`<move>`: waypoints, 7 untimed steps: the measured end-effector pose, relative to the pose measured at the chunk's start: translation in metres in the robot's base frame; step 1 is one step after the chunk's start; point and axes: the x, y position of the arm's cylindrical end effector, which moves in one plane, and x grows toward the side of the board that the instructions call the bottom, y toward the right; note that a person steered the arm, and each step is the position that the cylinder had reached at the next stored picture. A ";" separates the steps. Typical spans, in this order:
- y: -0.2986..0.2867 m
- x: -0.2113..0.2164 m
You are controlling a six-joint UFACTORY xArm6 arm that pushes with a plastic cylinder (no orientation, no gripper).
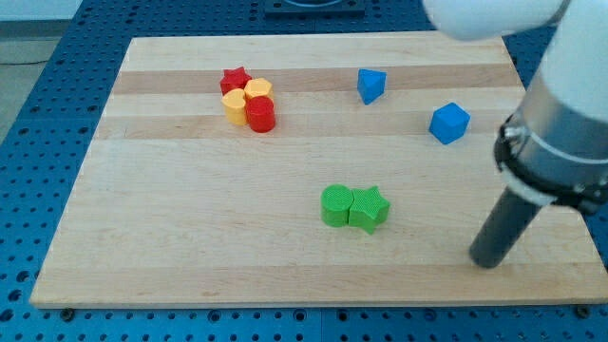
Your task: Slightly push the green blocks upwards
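Observation:
Two green blocks lie side by side a little below the board's middle: a green round block (335, 205) on the left touches a green star (370, 208) on the right. My tip (487, 259) rests on the board at the lower right, well to the right of the green star and slightly below it, not touching any block.
A tight cluster sits at the upper left: a red star (235, 79), two yellow blocks (236, 106) (257, 90) and a red cylinder (261, 115). A blue block (371, 85) lies at the top centre and a blue cube (449, 123) at the upper right. The wooden board (190, 237) ends just below my tip.

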 end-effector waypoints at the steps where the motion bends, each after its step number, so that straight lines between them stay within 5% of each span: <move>1: -0.038 0.002; 7: -0.084 -0.038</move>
